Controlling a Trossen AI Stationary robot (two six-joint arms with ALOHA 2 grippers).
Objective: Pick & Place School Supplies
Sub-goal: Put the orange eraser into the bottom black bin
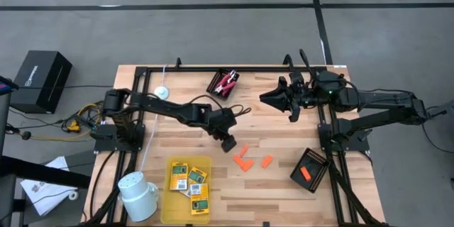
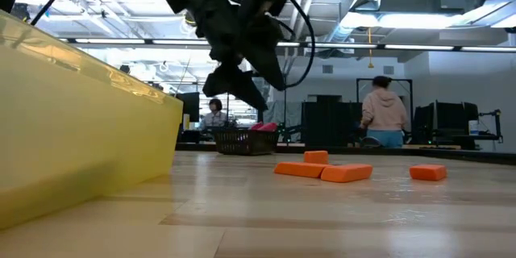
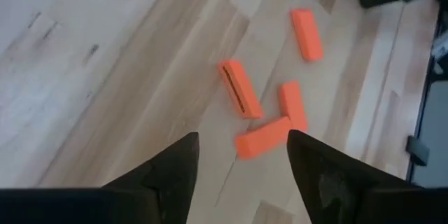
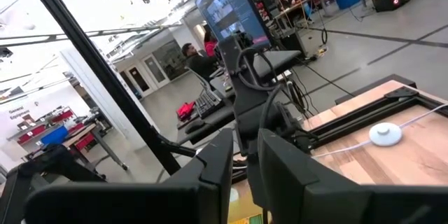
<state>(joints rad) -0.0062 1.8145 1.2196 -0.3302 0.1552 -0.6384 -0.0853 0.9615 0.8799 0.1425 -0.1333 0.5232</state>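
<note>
While the left gripper (image 1: 228, 142) hung over bare wood mid-table with its jaws spread and empty, four orange pieces (image 3: 241, 88) lay just ahead of its fingertips (image 3: 183, 147), well clear of every table edge. Four square packets (image 1: 190, 179) sat in the yellow tray (image 1: 170, 206) near the front edge. The right gripper (image 1: 269, 98) waited toward the back, fingers (image 4: 217, 155) narrowly parted around nothing. Red-handled pliers (image 1: 227, 82) rested in a black basket (image 1: 216, 85) by the rear rim.

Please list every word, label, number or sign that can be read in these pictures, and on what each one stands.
None can be read with certainty.
Black box on the floor: white logo, too small.
Yellow-and-green packets in the yellow tray: printed labels, too small.
Wall signs in the room: blurred.
</note>
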